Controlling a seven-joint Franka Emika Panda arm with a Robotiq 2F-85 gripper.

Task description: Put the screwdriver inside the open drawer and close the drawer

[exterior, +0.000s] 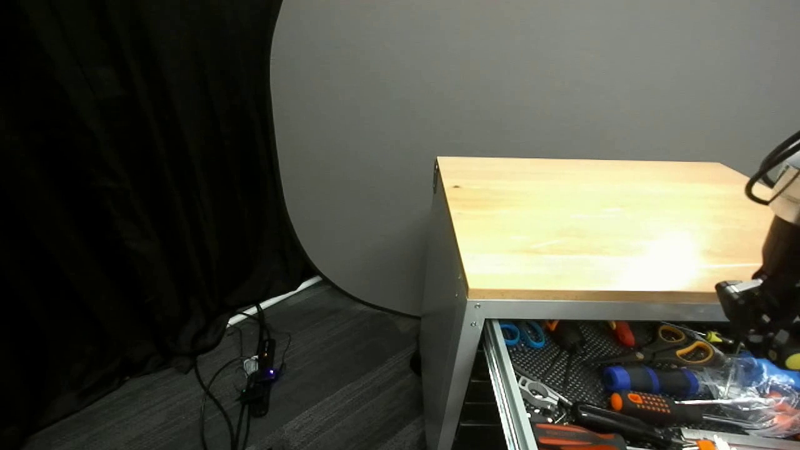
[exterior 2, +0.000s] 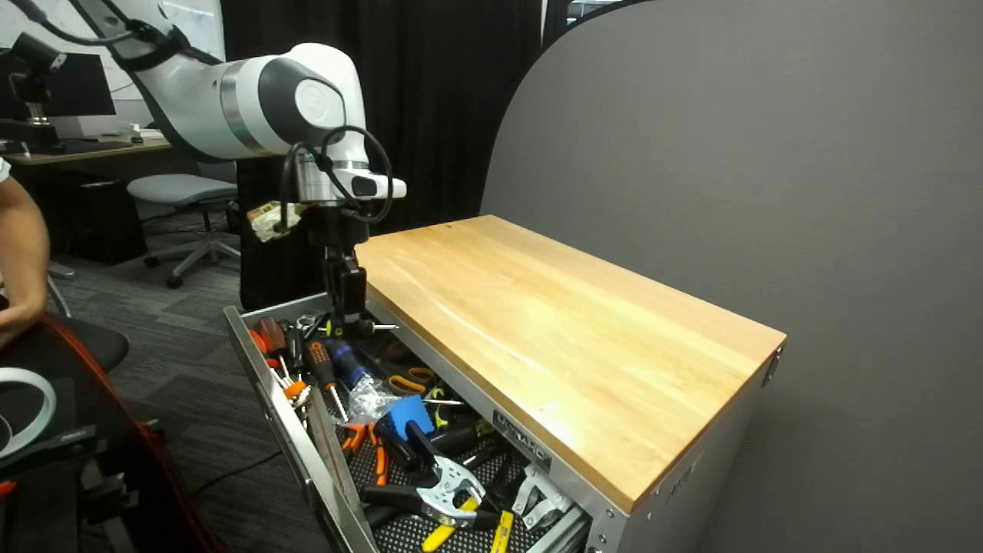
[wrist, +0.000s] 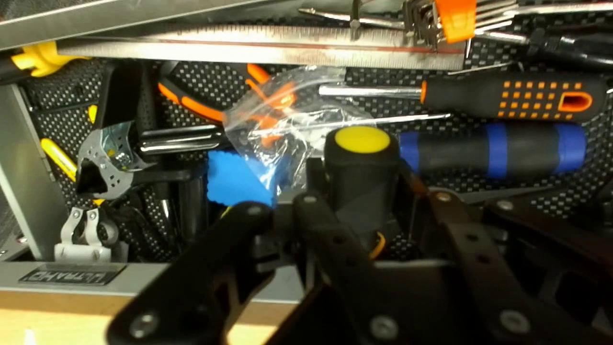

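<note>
The screwdriver (exterior 2: 330, 329) has a black handle with a yellow end. My gripper (exterior 2: 353, 326) is shut around its handle, with a finger on each side. It is held level, its metal shaft toward the cabinet, over the open drawer (exterior 2: 287, 418). In the wrist view the screwdriver's yellow end (wrist: 362, 139) faces the camera between the fingers of the gripper (wrist: 364, 184); its shaft is hidden. In an exterior view the gripper (exterior: 765, 337) is partly cut off at the right edge, with the yellow end (exterior: 792, 361) below it. How high it is above the tools is hard to tell.
The drawer is crowded with tools: an orange-dotted screwdriver (wrist: 517, 98), a blue-banded handle (wrist: 498, 149), a spring clamp (exterior 2: 453, 491), a blue block (exterior 2: 408, 415), a plastic bag (wrist: 306, 120). The cabinet's wooden top (exterior 2: 568, 353) stands right beside the gripper. A person's arm (exterior 2: 23, 246) shows at one edge.
</note>
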